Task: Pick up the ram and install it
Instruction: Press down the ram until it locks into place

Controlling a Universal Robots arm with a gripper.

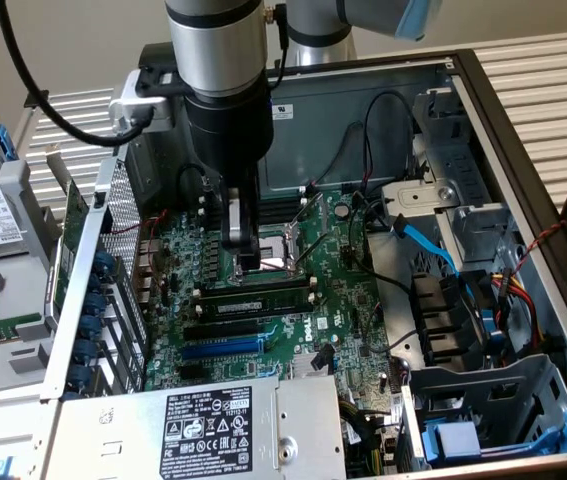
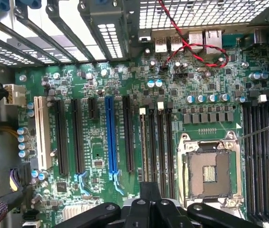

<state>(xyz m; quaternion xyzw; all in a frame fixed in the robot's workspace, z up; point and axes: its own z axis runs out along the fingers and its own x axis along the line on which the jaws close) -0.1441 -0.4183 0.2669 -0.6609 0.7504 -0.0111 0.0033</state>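
The ram [image 1: 253,297], a long dark green stick, stands on edge in one of the black memory sockets of the motherboard [image 1: 343,300], just in front of the CPU socket [image 1: 263,262]. My gripper [image 1: 241,256] points straight down over the CPU socket, a short way behind and above the ram, apart from it. Its fingers are shut with nothing between them. In the wrist view the shut gripper [image 2: 148,195] hangs over the row of memory sockets [image 2: 160,142], next to the CPU socket [image 2: 210,173].
The open case has metal walls all round, a drive cage [image 1: 483,420] and blue cables [image 1: 433,245] at the exterior view's right, and a power supply [image 1: 203,430] in front. A blue expansion slot [image 1: 218,348] lies near the ram. Red wires [image 2: 196,45] cross the board.
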